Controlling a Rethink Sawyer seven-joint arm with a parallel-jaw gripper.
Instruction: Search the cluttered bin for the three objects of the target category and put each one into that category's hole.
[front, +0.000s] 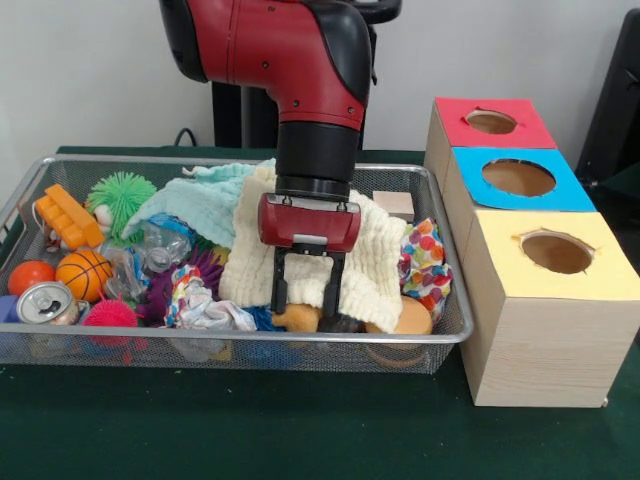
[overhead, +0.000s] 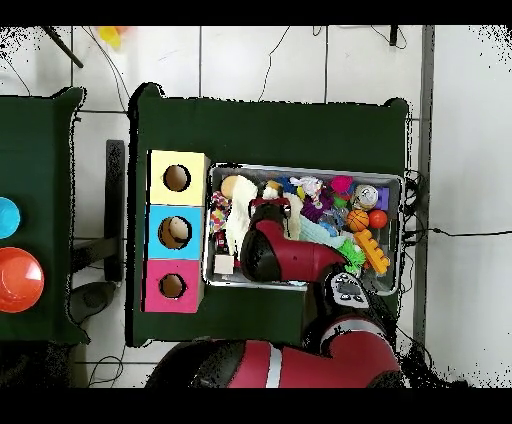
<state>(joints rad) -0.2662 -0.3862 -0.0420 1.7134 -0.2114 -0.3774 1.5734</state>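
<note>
The wire mesh bin (front: 455, 335) sits on the green table, full of clutter; it also shows in the overhead view (overhead: 300, 168). My gripper (front: 309, 305) is down inside it near the front wall. It is open, with its fingers (front: 279, 285) straddling the front edge of a cream waffle cloth (front: 375, 262). Just below the tips lies a tan-orange plush lump (front: 298, 319), with a tan rounded piece (front: 412, 318) to its right. I cannot tell which animal either is. No tiger stripes show. In the overhead view the arm (overhead: 268, 252) hides the gripper.
Three wooden boxes with holes stand right of the bin: red (front: 490, 122), blue (front: 518, 178), yellow (front: 556, 252). The bin also holds a basketball (front: 83, 272), can (front: 45, 302), green spiky ball (front: 120, 195), mint cloth (front: 200, 205), polka-dot cloth (front: 425, 262) and wooden block (front: 393, 204).
</note>
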